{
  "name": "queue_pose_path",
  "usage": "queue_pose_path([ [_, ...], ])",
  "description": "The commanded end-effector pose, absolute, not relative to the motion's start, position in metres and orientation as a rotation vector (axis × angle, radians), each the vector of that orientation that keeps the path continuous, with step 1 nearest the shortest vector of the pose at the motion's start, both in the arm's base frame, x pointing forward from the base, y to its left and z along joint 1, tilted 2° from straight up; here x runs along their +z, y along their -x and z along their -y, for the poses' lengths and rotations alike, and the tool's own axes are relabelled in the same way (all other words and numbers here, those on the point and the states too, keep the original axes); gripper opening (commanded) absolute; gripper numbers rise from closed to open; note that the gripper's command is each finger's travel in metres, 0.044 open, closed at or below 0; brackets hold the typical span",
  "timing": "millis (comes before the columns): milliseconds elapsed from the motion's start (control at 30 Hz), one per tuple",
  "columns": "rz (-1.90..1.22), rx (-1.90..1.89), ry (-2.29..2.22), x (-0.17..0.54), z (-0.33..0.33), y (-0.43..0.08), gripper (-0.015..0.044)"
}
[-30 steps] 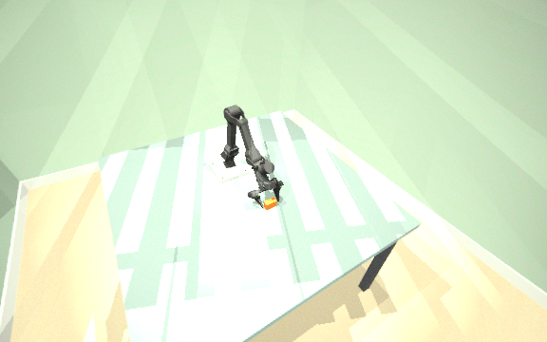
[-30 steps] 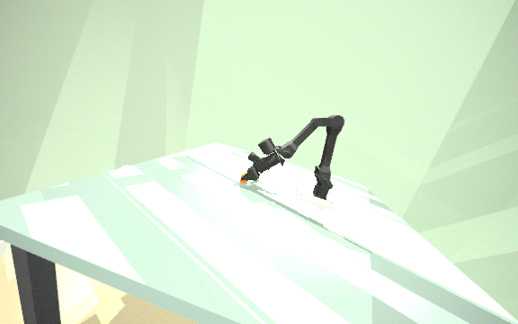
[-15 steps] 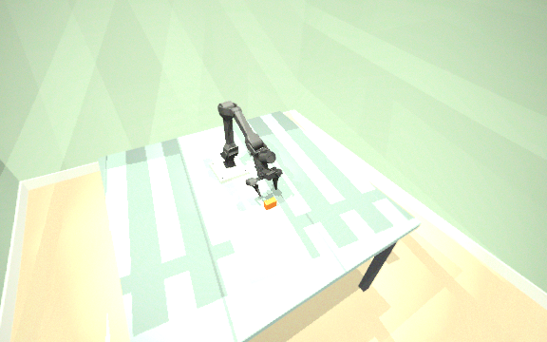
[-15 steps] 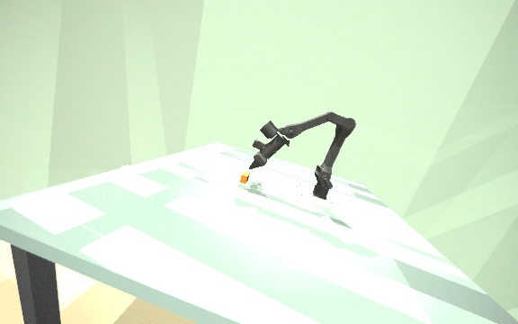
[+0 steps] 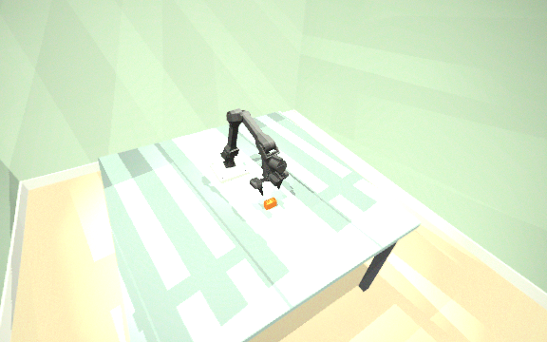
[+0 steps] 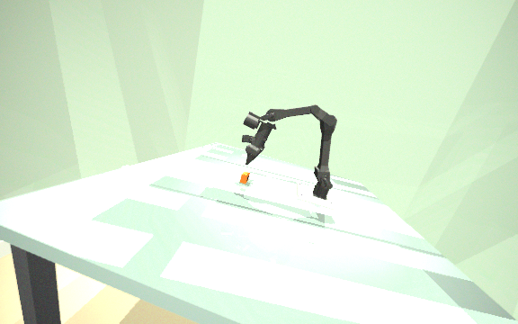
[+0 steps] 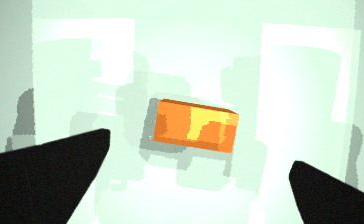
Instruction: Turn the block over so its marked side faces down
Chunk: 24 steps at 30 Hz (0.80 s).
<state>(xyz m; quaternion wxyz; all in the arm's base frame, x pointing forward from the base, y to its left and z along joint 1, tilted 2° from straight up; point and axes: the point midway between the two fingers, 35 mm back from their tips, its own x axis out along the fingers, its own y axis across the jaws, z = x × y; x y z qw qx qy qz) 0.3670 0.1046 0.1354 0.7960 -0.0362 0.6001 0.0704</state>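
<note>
Table (image 5: 254, 266) (image 6: 286, 270): pale top, green-white patches, landmark for all. Arm (image 5: 255, 133) (image 6: 326, 146) stands on table, bent over, w/ its far end pointing down. Gripper (image 5: 271, 191) (image 6: 246, 163) (image 7: 201, 154) above table, fingers wide apart, nothing btwn them. Orange block (image 5: 270, 203) (image 6: 245, 178) (image 7: 197, 126) rests on table, below gripper; marked side not visible.

Bare robot test room; pale green walls (image 5: 421, 95) (image 6: 353, 58), one table (image 5: 198, 209) (image 6: 286, 252), bench-mounted arm (image 5: 254, 130) (image 6: 325, 148).
</note>
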Motion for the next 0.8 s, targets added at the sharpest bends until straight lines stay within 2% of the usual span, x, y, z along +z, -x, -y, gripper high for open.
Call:
queue_pose_path([
  [0,-1.399,0.154,0.085,0.138,-0.105,-0.373,0.044],
  [267,-1.506,0.152,0.089,0.143,-0.105,-0.375,0.044],
  [433,-1.506,0.152,0.088,0.11,-0.108,-0.379,0.044],
  [767,-1.506,0.153,0.088,0.094,-0.108,-0.378,0.044],
])
